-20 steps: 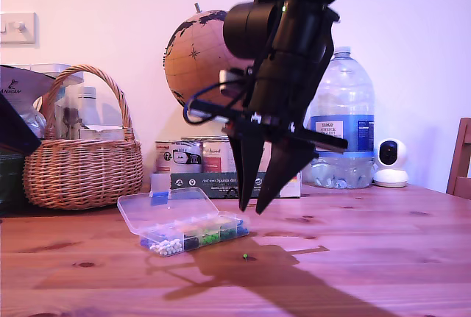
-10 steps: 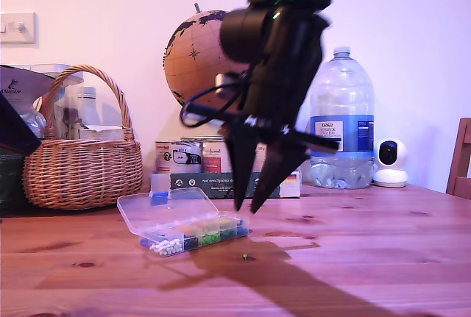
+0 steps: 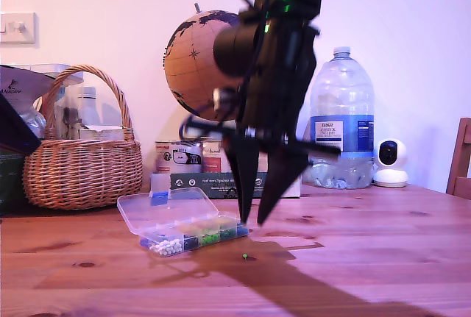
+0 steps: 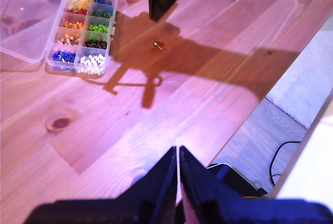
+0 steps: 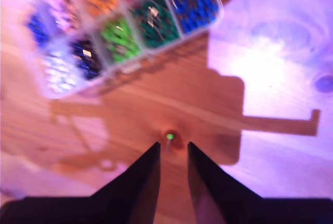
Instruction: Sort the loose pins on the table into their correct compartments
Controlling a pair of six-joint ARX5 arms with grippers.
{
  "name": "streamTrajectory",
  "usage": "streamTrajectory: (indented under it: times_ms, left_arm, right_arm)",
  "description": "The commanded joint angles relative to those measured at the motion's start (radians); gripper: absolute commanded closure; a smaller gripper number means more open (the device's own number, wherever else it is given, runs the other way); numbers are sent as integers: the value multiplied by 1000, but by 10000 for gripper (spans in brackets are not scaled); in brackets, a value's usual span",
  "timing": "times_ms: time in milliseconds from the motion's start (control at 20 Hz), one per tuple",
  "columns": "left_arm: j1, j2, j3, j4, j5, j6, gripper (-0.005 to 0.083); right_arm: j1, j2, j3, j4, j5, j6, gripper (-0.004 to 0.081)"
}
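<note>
One green pin (image 3: 244, 257) lay loose on the reddish-brown wooden surface (image 3: 383, 258), just in front of a clear plastic organiser box (image 3: 193, 233) whose lid lay flipped open toward the exterior view's left. No other loose pins could be made out in any view. In the exterior view my second end effector (image 3: 252, 223) hung point-down above the surface, its two dark fingers slightly apart and holding nothing, with the pin a little below and in front of the tips. The second wrist view showed the same pin (image 5: 169, 136) lying on a dark knot just beyond the narrow gap between those fingers (image 5: 140, 182), inside the arm's shadow, and not touched by either. Beyond the pin, somewhat blurred, sat the box's compartments (image 5: 125, 31), filled with blue, green, orange, red, dark and white pins. My first end effector (image 4: 178, 156) appeared only in the first wrist view, where its fingers were closed together with nothing between them, high over the surface near its edge. From there the box (image 4: 80, 31) showed two rows of cells sorted by colour, and the green pin (image 4: 156, 45) rested apart from it, in shadow. Behind the box in the exterior view stood a wicker basket (image 3: 82, 162), a globe (image 3: 195, 56), a large water bottle (image 3: 344, 122) and a small white camera (image 3: 391, 162).
</note>
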Motion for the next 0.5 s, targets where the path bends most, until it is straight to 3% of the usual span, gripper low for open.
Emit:
streamTrajectory:
  times_ms: [0, 450]
  left_arm:
    - [-2, 5, -11, 3, 1, -3, 797]
    - [-2, 5, -11, 3, 1, -3, 797]
  right_arm:
    - [11, 32, 2, 1, 1, 4, 633]
    - [17, 42, 2, 10, -1, 5, 633]
